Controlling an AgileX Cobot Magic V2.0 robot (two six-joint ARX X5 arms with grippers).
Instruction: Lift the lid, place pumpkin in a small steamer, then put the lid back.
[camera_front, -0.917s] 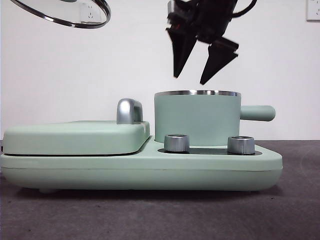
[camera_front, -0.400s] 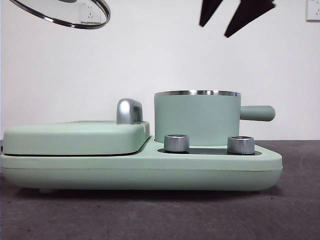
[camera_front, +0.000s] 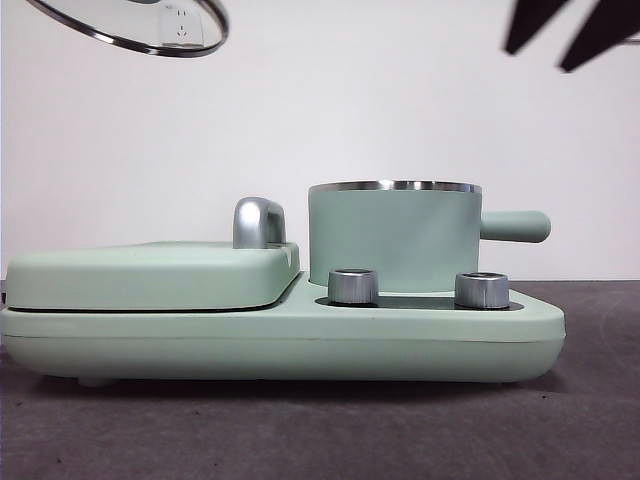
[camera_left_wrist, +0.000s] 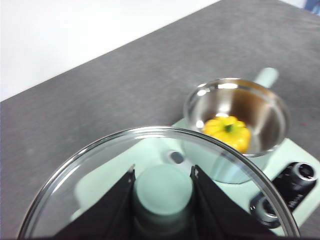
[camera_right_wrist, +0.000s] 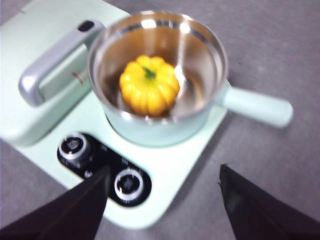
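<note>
The small steamer (camera_front: 395, 235) stands open on the right half of the mint-green cooker, its side handle pointing right. The pumpkin (camera_right_wrist: 149, 85) lies inside it, also seen in the left wrist view (camera_left_wrist: 227, 131); it is hidden in the front view. My left gripper (camera_left_wrist: 162, 176) is shut on the mint-green knob of the glass lid (camera_left_wrist: 150, 185) and holds it high at the upper left (camera_front: 135, 25). My right gripper (camera_front: 570, 35) is open and empty, high at the upper right, above and beside the steamer (camera_right_wrist: 157, 75).
The flat griddle cover (camera_front: 150, 272) with a steel handle (camera_front: 258, 222) fills the cooker's left half. Two steel dials (camera_front: 353, 285) sit on the front panel below the steamer. Dark grey tabletop (camera_front: 320, 430) surrounds the cooker.
My right gripper has risen from just above the steamer's rim and moved right, up to the top right corner. The lid stays held high at the left, shifted only slightly.
</note>
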